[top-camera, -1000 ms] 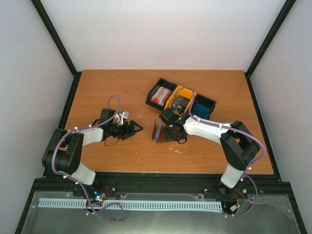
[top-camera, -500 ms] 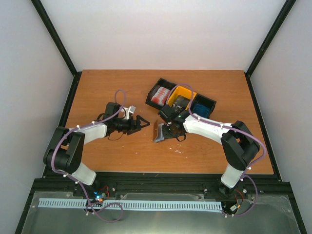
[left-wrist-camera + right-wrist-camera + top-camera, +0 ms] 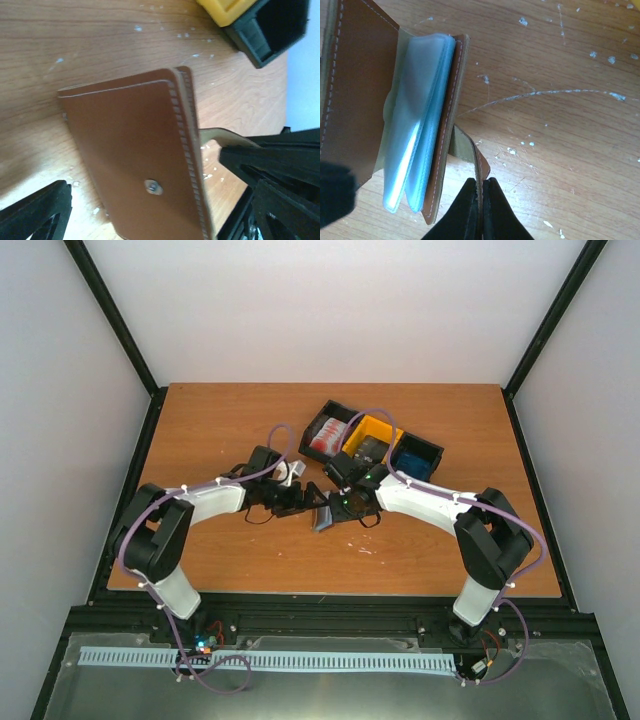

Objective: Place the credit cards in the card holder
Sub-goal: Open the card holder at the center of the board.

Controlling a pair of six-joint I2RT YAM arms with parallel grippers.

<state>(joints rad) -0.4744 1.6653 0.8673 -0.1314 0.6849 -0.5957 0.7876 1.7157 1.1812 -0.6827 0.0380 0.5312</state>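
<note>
The brown card holder (image 3: 322, 513) stands on edge, part open, at the table's middle. In the right wrist view its clear blue-grey sleeves (image 3: 420, 125) fan out between the leather covers (image 3: 360, 85). My right gripper (image 3: 481, 192) is shut on its snap tab (image 3: 470, 150). My left gripper (image 3: 306, 499) is open just left of the holder, and its outer cover (image 3: 130, 145) fills the space between the jaws (image 3: 160, 210). The credit cards lie in bins behind: red-and-white (image 3: 330, 436), dark (image 3: 372, 450), blue (image 3: 412, 462).
A black bin (image 3: 320, 420), a yellow bin (image 3: 385, 430) and another black bin (image 3: 432, 452) sit in a row just behind the holder. The yellow bin's corner (image 3: 225, 7) and a black bin (image 3: 270, 30) show in the left wrist view. Bare wood lies left and in front.
My left arm has moved a little way right to the card holder and its jaws have opened wider. The right gripper has kept its grip on the tab and turned the holder slightly.
</note>
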